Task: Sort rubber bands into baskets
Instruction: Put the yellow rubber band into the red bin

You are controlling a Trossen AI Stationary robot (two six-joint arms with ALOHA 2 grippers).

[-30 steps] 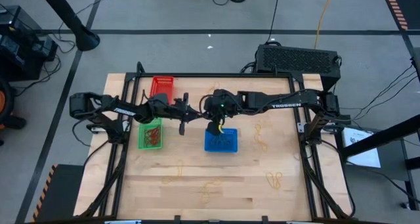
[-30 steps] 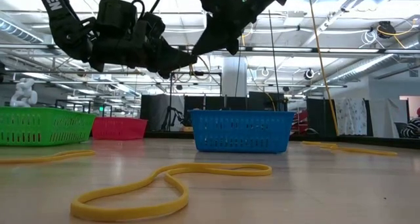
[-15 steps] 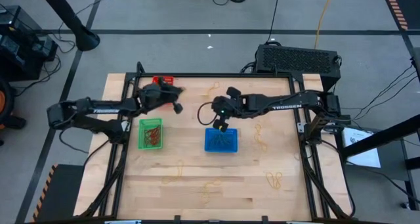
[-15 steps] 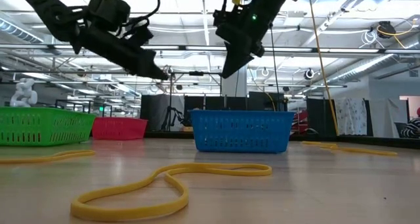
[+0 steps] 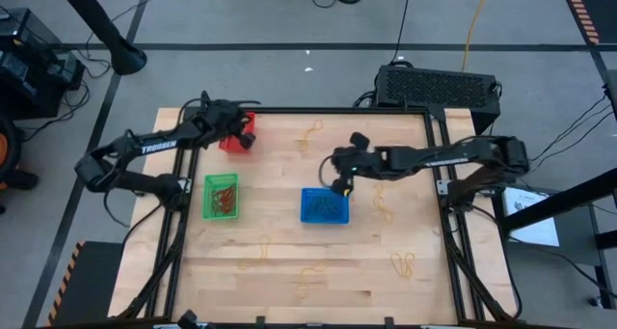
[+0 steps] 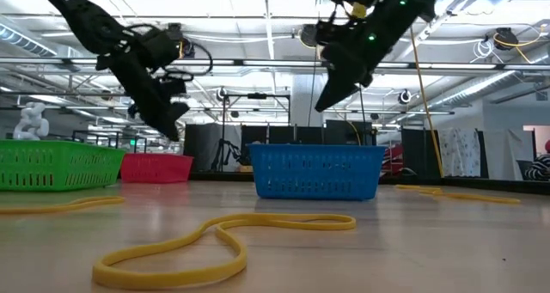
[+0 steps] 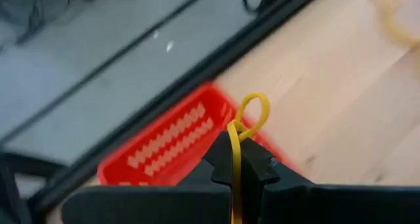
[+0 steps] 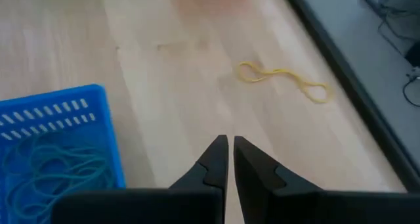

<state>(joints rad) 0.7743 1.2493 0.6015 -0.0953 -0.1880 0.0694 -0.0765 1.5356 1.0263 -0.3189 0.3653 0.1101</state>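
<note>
The left gripper (image 7: 237,159) pinches 1 yellow rubber band (image 7: 244,122) above the red basket (image 5: 234,132); because the band stands up loosely between the closed fingers, it could spring aside on release and land on the table (image 5: 289,237) instead. The right gripper (image 8: 229,152), fingers together and empty, hovers just beside the blue basket (image 5: 324,206). The high view shows 3 baskets, the third a green basket (image 5: 221,196), and about 6 yellow bands loose on the wood.

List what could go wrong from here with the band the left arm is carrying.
The left gripper pinches a yellow rubber band over the red basket, near its edge, so a release may drop it on the table. Yellow into red may also be a wrong sort; the green basket holds reddish bands. The thin band could cling to the fingers.
</note>
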